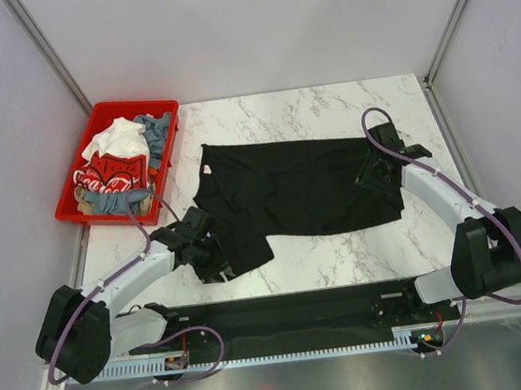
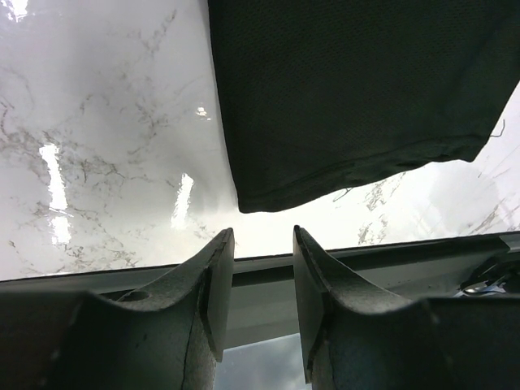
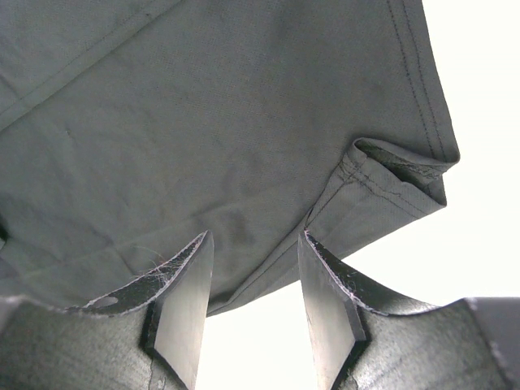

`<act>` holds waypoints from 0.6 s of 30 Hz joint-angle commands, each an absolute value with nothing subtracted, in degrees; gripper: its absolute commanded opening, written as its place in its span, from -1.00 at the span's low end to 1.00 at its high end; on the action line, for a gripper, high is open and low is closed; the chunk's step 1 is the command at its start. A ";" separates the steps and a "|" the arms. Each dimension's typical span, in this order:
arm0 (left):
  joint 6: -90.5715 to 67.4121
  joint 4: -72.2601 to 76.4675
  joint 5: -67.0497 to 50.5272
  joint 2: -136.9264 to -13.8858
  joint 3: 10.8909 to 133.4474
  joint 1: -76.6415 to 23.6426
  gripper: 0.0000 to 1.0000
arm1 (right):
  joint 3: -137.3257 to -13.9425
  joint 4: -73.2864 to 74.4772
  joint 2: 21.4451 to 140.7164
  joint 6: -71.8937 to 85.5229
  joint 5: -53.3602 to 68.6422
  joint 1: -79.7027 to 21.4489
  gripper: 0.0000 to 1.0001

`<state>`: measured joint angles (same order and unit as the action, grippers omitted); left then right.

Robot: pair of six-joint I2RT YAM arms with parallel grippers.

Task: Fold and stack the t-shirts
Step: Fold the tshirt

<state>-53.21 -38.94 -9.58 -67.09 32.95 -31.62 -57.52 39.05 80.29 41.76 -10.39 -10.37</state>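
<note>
Black t-shirt (image 1: 306, 185) lies spread out mid-desk, roughly flat, with the neck label (image 1: 208, 169) at its far left edge and one flap trailing toward the near-left. We read it as light, limp cloth with no stiffness: it will sag and drag, and a pinch can take one layer or two. Best holds look like the stitched hems and corners. The doubled hem corner (image 3: 398, 175) just ahead of the right gripper (image 3: 253, 240) is a good bite.

Right gripper is over the shirt's right edge with its jaws spread and nothing pinched. Left gripper (image 2: 262, 236) is at the near-left flap, jaws also spread and empty, with the cloth edge just beyond the tips.

The other tees (image 1: 120, 164), white, red Coca-Cola and grey-blue, are heaped in the red bin (image 1: 109, 109) at the far-left of the desk (image 1: 326, 107). No stack started yet.
</note>
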 commanded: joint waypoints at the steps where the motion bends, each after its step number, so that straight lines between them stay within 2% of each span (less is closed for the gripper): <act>1: -55.20 -38.85 -9.76 -67.58 33.49 -31.73 -0.15 | -57.13 38.50 78.49 41.66 -10.72 -10.46 0.08; 18: -55.20 -38.85 -9.76 -76.46 36.47 -31.73 -0.15 | -56.51 38.50 76.38 41.40 -11.42 -10.37 0.09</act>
<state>-53.23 -39.38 -9.61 -75.59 34.79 -31.59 -56.97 39.03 78.30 41.74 -10.44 -10.37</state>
